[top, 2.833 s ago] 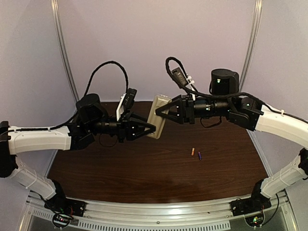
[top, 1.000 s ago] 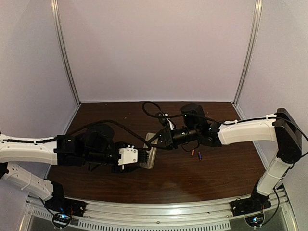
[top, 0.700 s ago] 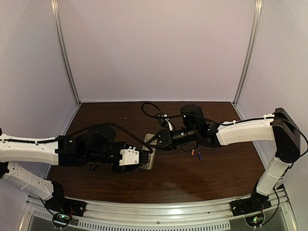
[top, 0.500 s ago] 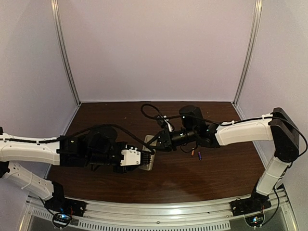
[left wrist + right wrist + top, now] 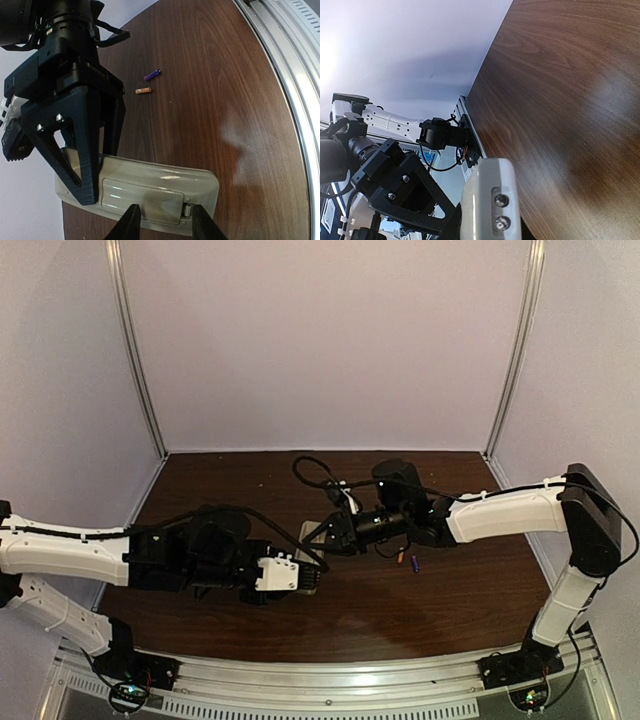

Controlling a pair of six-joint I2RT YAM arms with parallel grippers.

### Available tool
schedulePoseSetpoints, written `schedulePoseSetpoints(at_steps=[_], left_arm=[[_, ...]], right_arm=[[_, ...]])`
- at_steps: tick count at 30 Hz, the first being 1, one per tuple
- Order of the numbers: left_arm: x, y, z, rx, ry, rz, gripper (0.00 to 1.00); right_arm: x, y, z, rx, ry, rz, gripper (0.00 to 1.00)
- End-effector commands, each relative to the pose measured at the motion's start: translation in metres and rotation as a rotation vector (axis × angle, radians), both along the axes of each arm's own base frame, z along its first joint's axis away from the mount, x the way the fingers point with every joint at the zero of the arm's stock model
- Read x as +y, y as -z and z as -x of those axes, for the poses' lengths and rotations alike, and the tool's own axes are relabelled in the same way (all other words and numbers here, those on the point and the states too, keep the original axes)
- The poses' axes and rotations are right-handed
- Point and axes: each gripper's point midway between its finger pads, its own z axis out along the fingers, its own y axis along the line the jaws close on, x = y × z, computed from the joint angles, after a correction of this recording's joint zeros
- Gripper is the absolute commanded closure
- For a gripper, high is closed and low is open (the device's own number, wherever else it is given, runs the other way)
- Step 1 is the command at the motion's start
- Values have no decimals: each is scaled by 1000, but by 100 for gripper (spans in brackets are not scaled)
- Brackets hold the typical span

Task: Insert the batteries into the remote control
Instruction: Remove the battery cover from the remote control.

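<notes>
Remote control (image 5: 150,187): slim beige-grey handset, back side up, held up over the middle of the tabletop (image 5: 225,100), a little toward its left edge. It is held well off the wood, not resting on it.
Battery bay (image 5: 142,197): glossy rectangular panel in the back, with a small metal fitting at one end. Cover on or off: not clear.
Right gripper (image 5: 95,175): fingers closed across the remote's thickness at the end away from the bay, one over the top and the other behind.
Left gripper (image 5: 166,222): fingers narrowly apart, poised at the remote's long edge, one to either side of the bay's end. Nothing shows clamped between them.
Orange battery (image 5: 143,90): loose on the wood, between the middle and the right edge, well apart from the remote.
Purple battery (image 5: 152,75): just beside the orange one, not touching it.
Handling, remote: judged light and stiff, with a smooth plastic shell that is likely to slip. It is best gripped across the front and back faces at one end, leaving the bay free — as the right gripper has it.
Handling, batteries: judged small, hard, light and liable to roll. Pinch across the body at mid-length, fingers low to the wood.
Risk: a glancing touch could send a battery rolling toward the table edge — approach it squarely.
</notes>
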Motion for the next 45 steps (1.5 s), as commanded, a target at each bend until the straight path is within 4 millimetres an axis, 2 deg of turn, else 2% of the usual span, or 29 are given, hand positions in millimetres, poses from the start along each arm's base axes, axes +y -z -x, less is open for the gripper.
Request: schedulePoseSetpoints(at_steps=[1,10,19,24,32,37,41,45], left_arm=[[-8,-7,-8,-55,-23,4,64],[-4,-14,-14,-103,-56,18,67],[4,-58,-11,-170,-57,177,72],[4,-52,-3,-143,-22,166,73],[0,-22,2,-95,5,65,72],[1,-21,2,-86,-1,63,72],[6,-38,-7,-99,-77,134,67],[15,-50,-15,-15,-174,203,51]], right_arm=[[8,-7,9,16,-43,-37,100],[10,-3,12,39,-58,-38,100],[10,6,13,49,-59,-21,100],[11,1,13,50,-63,-37,100],[10,-17,8,74,-53,-101,100],[6,-18,5,83,-44,-110,100],[-4,-11,-11,58,9,-77,100],[-26,5,-34,48,87,-21,100]])
